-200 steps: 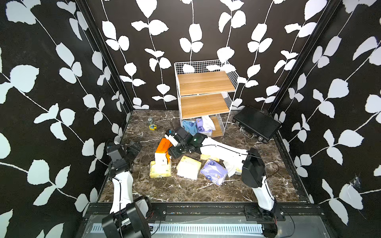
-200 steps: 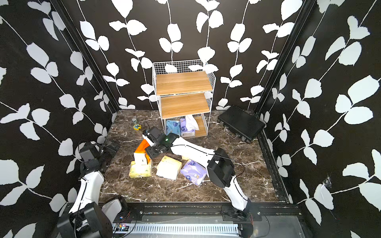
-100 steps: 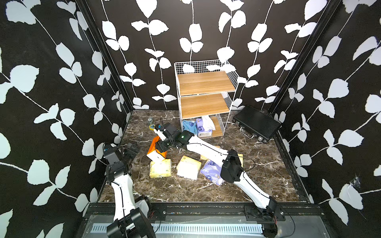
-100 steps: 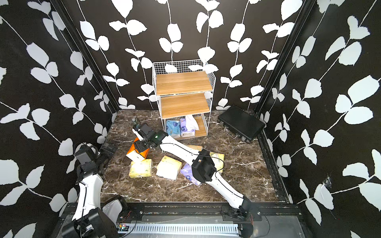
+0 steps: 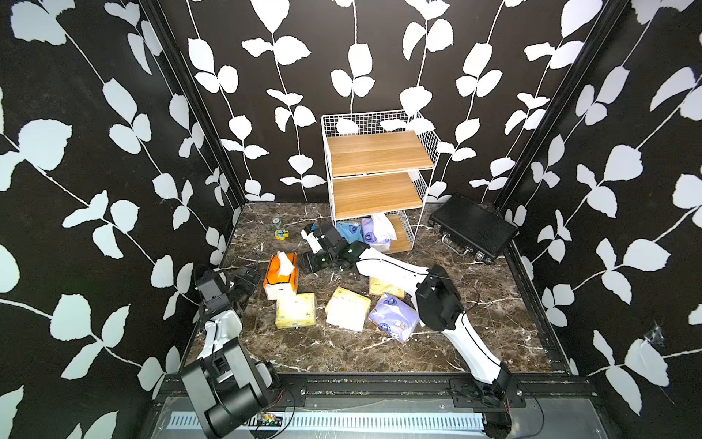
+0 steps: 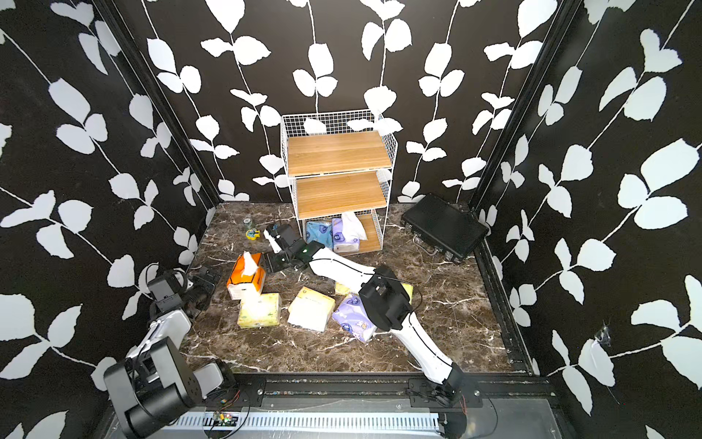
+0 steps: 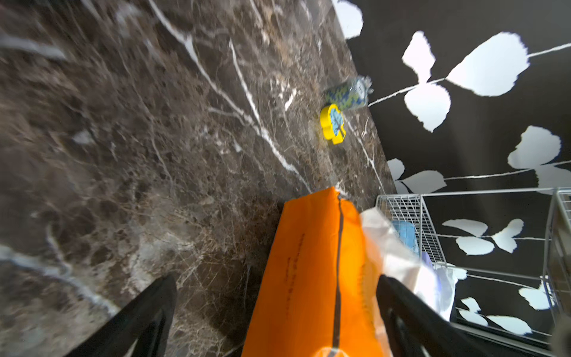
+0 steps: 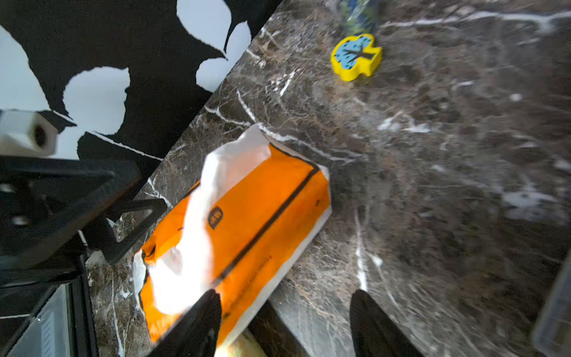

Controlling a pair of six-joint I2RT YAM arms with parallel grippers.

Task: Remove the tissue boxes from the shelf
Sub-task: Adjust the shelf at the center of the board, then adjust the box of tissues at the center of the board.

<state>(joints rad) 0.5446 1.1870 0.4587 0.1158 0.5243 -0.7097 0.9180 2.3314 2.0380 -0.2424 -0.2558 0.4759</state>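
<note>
Orange tissue box (image 5: 280,275) free on floor (image 5: 342,353); left pincer (image 7: 275,279), right pincer (image 8: 285,293) both released.

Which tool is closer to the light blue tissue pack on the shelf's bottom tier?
Right. The right tool is a short way in front of the light blue tissue pack on the shelf; the left tool is on the orange box's far side, clearly farther away.
</note>
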